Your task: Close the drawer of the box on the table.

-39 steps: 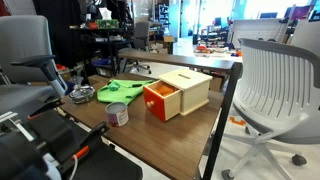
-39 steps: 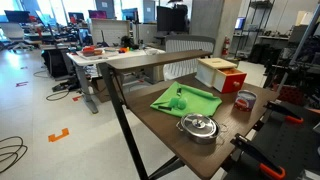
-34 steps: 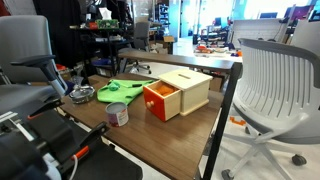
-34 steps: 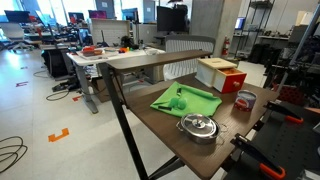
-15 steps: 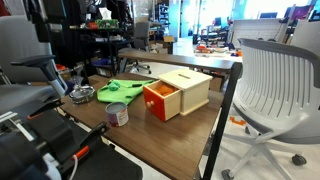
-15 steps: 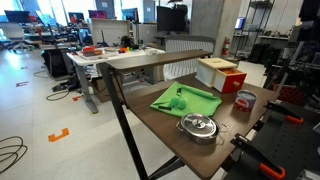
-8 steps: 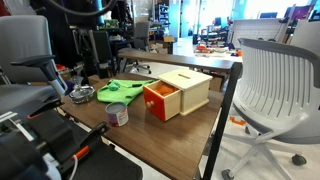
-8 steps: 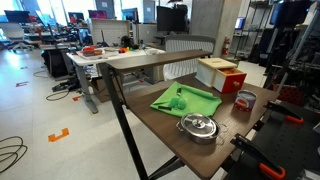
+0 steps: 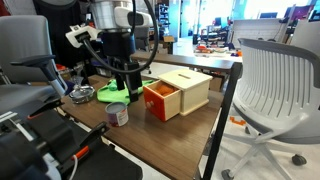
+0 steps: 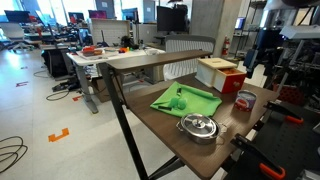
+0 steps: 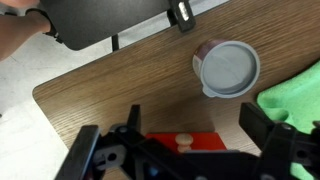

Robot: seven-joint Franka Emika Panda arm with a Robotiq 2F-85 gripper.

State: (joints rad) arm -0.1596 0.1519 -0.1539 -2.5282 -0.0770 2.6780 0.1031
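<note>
The pale wooden box [image 9: 190, 88] stands on the dark wood table [image 9: 170, 135]. Its drawer [image 9: 157, 100], with an orange-red front, sticks out toward the table's front. My gripper [image 9: 128, 90] hangs open just in front of the drawer, a little above the table. In the wrist view the red drawer front with its small knob [image 11: 184, 142] lies between my open fingers [image 11: 195, 125], nothing held. In an exterior view the box [image 10: 214, 70], drawer front [image 10: 233, 82] and gripper [image 10: 262, 64] show at the table's far end.
A small printed can [image 9: 117, 113] stands near the drawer and shows from above in the wrist view [image 11: 228, 68]. A green cloth [image 10: 185, 100] and a lidded steel pot [image 10: 198, 126] lie on the table. Office chairs [image 9: 275, 85] stand around it.
The arm has swung into view and come down in front of the drawer. The drawer and box have not moved.
</note>
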